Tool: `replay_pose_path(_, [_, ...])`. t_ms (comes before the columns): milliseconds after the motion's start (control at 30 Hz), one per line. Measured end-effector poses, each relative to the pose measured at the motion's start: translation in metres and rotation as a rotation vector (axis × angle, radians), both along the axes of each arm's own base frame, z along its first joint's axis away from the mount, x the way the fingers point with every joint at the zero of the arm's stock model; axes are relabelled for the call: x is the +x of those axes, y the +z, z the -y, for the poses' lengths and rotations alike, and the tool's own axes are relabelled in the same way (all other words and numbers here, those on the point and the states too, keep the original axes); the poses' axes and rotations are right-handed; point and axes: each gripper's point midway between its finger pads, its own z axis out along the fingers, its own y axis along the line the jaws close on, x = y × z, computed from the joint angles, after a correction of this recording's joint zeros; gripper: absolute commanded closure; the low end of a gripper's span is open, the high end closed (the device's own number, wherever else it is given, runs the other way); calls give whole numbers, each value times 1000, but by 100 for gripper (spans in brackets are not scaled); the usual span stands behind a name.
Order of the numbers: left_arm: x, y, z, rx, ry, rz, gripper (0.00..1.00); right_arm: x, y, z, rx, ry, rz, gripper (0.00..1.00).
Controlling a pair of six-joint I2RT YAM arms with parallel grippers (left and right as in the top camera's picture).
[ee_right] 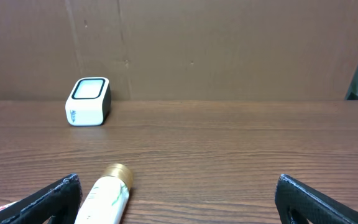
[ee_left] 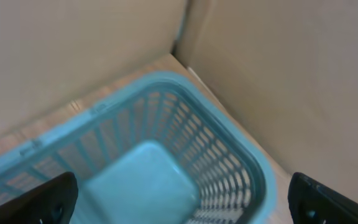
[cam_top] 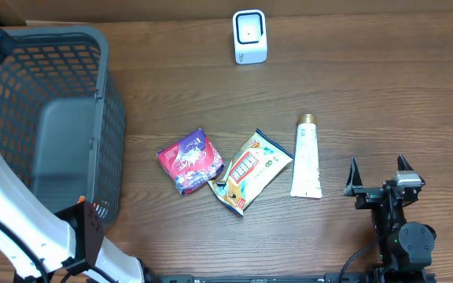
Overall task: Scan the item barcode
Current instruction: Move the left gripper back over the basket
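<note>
Three items lie mid-table: a purple-red packet [cam_top: 189, 161], a yellow-white snack packet [cam_top: 250, 171] and a white tube with a gold cap [cam_top: 306, 157] [ee_right: 107, 193]. The white scanner [cam_top: 250, 35] [ee_right: 87, 101] stands at the far edge. My right gripper [cam_top: 377, 170] [ee_right: 179, 199] is open and empty, well above the table just right of the tube; its left finger is nearer the tube. My left gripper [ee_left: 182, 200] is open and empty, hanging above the basket [ee_left: 166, 180]. No barcode shows.
A large grey-blue mesh basket [cam_top: 101, 118] fills the table's left side, with nothing visible inside it. The white left arm [cam_top: 6, 204] curves along the front left. A brown cardboard wall [ee_right: 229, 43] rises behind the scanner.
</note>
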Motion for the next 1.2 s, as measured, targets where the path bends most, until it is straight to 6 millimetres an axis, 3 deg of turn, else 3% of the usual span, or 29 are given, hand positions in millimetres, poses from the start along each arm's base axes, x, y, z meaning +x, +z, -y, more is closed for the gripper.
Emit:
replay_pose_path(267, [13,68,-30,192,117,237,0,0,0,0,0,0,0,0])
replay_pose_path(433, [10,113,-44,303,207,386,0,0,0,0,0,0,0,0])
replay_pose_path(567, [8,134,-44,361,233,445,0,0,0,0,0,0,0,0])
replay_pose_path(1033, [19,125,-30,358,166,403,0,0,0,0,0,0,-1,0])
replay_pose_path(1200, [41,105,-31,336,132,351,0,0,0,0,0,1,-1,0])
